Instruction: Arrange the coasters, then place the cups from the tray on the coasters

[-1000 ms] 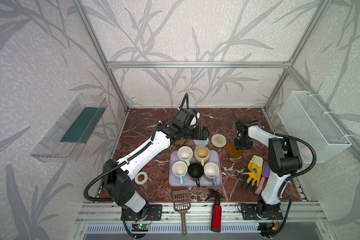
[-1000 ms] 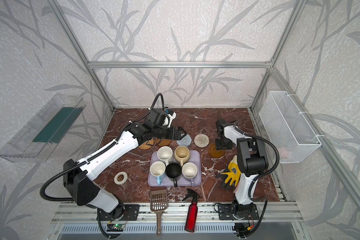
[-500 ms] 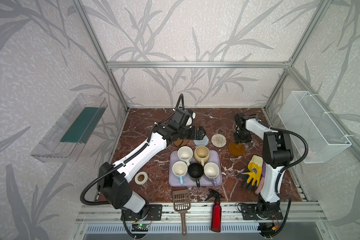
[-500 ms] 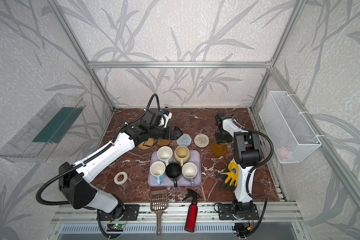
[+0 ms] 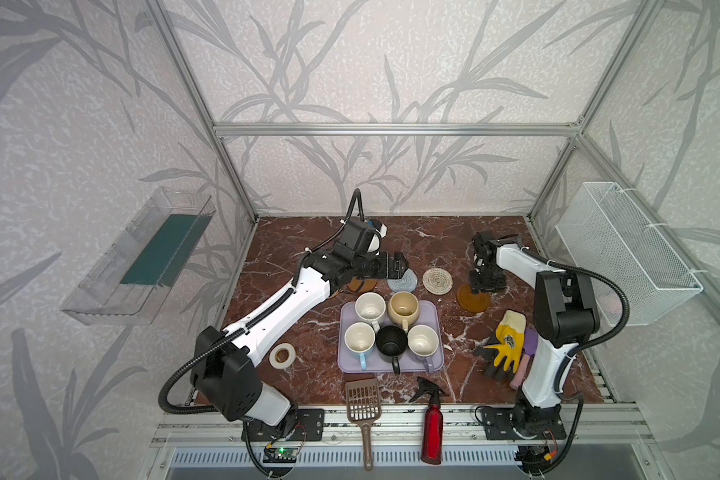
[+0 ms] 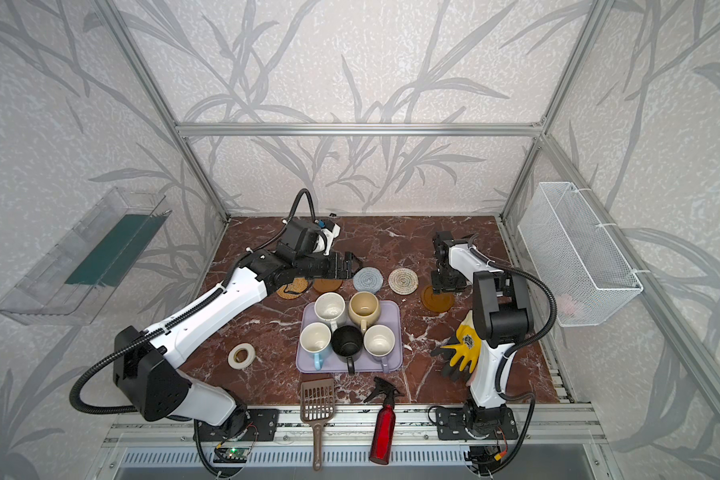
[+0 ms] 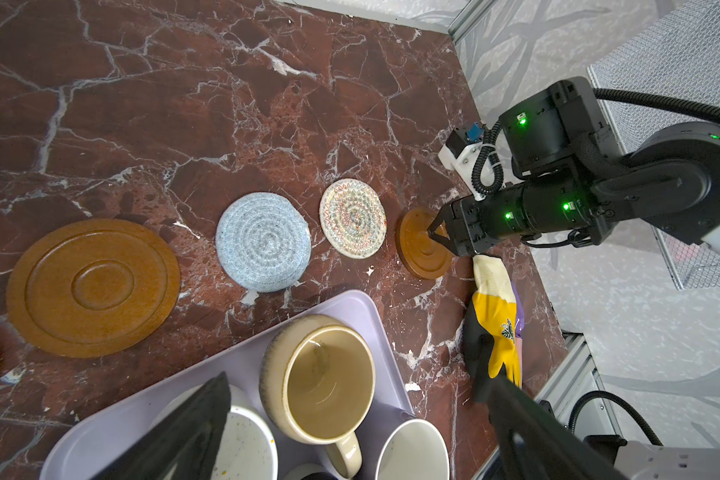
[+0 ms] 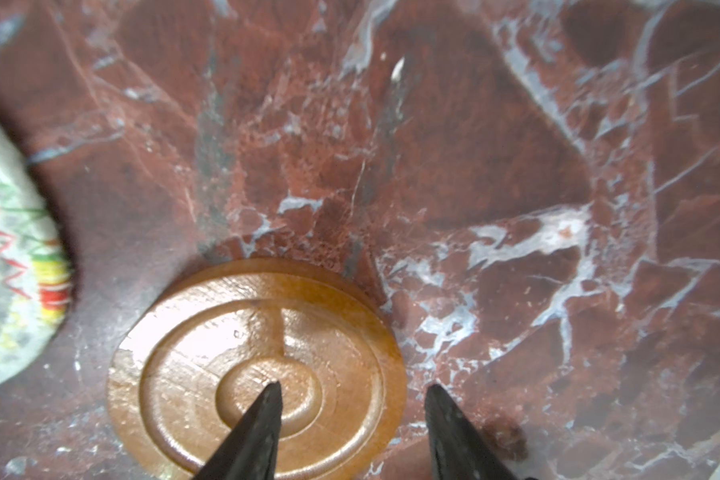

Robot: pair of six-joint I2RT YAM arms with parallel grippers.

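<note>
Amber-brown coaster [image 8: 258, 365]: flat on the marble table [image 8: 474, 166], last in the row, just beside the cream rope coaster [image 5: 436, 280]. Step judged: nudging it into line; push low and slowly so the disc slides without tipping. Right gripper [image 8: 352, 388]: fingers [image 8: 262, 419] half spread, one tip over the disc's centre, one past its rim, pinching nothing. Left gripper [image 6: 348, 266]: fully spread, empty. Cups [image 5: 391, 341]: all five on the tray [image 5: 346, 365].

Five cups [image 5: 391, 341] on tray [image 5: 430, 312], coasters [image 5: 437, 280] behind
</note>
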